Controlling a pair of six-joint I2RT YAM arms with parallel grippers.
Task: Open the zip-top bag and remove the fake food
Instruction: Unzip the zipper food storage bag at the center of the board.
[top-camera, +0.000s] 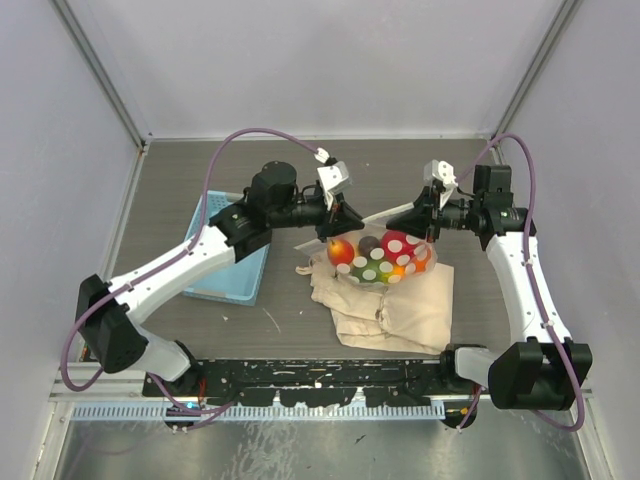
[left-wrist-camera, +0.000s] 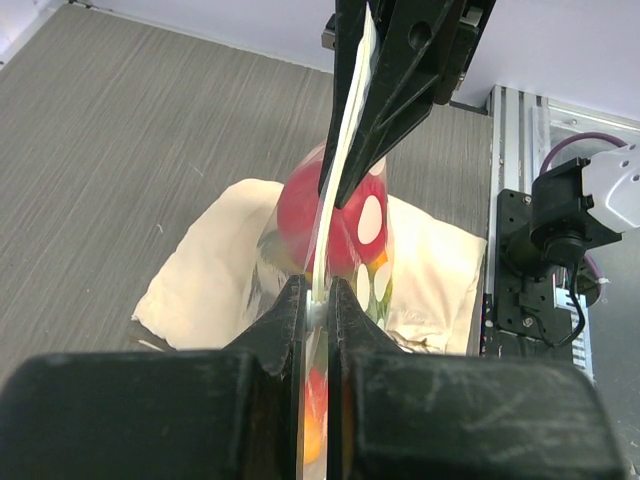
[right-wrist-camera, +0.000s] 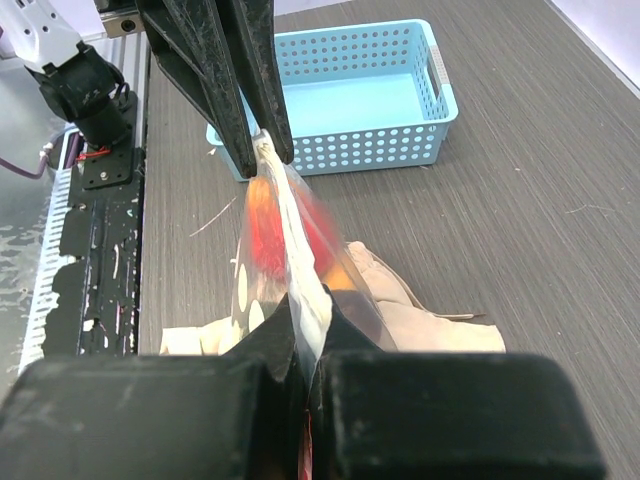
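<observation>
The zip-top bag (top-camera: 382, 262) is a clear bag with white spots, held up between both grippers over a beige cloth bag. My left gripper (top-camera: 336, 232) is shut on the left end of its mouth strip, and my right gripper (top-camera: 420, 232) is shut on the right end. In the left wrist view my left gripper (left-wrist-camera: 318, 300) pinches the white strip edge-on, with the bag (left-wrist-camera: 368, 222) behind it. In the right wrist view my right gripper (right-wrist-camera: 310, 322) clamps the strip of the bag (right-wrist-camera: 292, 262). The fake food (top-camera: 343, 250) shows red, orange and green through the plastic.
A light blue basket (top-camera: 232, 262) stands left of the bag, behind the left arm, and looks empty in the right wrist view (right-wrist-camera: 350, 100). The beige cloth bag (top-camera: 395, 310) lies crumpled under the hanging bag. The arms' base rail (top-camera: 330, 375) runs along the near edge.
</observation>
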